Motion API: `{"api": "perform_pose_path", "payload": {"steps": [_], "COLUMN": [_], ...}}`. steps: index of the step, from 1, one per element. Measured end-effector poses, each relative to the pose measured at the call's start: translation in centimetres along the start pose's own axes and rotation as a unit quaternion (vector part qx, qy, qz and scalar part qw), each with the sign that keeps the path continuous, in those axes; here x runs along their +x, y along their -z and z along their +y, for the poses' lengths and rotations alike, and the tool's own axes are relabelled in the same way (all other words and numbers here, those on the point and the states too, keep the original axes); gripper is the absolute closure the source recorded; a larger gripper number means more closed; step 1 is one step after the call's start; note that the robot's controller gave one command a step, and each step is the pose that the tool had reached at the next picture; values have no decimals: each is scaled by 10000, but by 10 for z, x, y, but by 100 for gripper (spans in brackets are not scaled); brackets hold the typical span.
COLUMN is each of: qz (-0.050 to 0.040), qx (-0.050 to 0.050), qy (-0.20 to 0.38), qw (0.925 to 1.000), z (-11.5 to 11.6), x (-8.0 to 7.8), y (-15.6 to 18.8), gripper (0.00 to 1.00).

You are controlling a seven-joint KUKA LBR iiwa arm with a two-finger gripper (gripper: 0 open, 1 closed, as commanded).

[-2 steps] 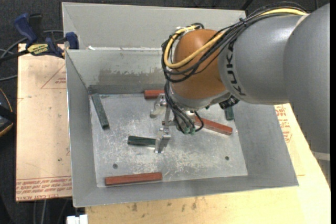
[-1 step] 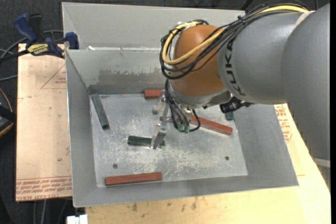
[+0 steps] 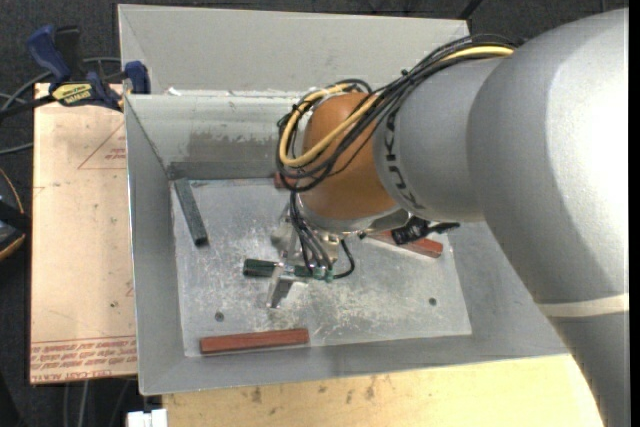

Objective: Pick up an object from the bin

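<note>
On the scuffed grey metal bin (image 3: 400,307) floor, mid-frame, the gripper (image 3: 288,283) hangs just beside a small dark green block (image 3: 258,267). I cannot tell how far it is open. A long reddish-brown flat bar (image 3: 255,342) lies lower left.

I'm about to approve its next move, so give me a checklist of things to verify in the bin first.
The pincer sits low over the bin middle: ok.
A small dark green piece lies just left of it: ok.
That piece already gripped: cannot tell.
The red-brown bar along the floor's lower edge lies apart: ok.
The grey bar by the left wall lies apart: ok.
The red piece clear of the arm: cannot tell.
</note>
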State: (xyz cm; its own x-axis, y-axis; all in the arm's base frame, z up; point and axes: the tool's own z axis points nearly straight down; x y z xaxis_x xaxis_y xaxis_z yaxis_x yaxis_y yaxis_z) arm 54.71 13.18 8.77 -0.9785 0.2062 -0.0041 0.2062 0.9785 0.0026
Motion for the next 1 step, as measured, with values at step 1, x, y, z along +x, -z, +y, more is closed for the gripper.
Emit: {"api": "perform_pose_path", "payload": {"steps": [1], "qz": [-108], "qx": [-52], "qy": [-483], "qw": [9988], "z": [6], "x": [2], "y": [-9], "gripper": [100]}}
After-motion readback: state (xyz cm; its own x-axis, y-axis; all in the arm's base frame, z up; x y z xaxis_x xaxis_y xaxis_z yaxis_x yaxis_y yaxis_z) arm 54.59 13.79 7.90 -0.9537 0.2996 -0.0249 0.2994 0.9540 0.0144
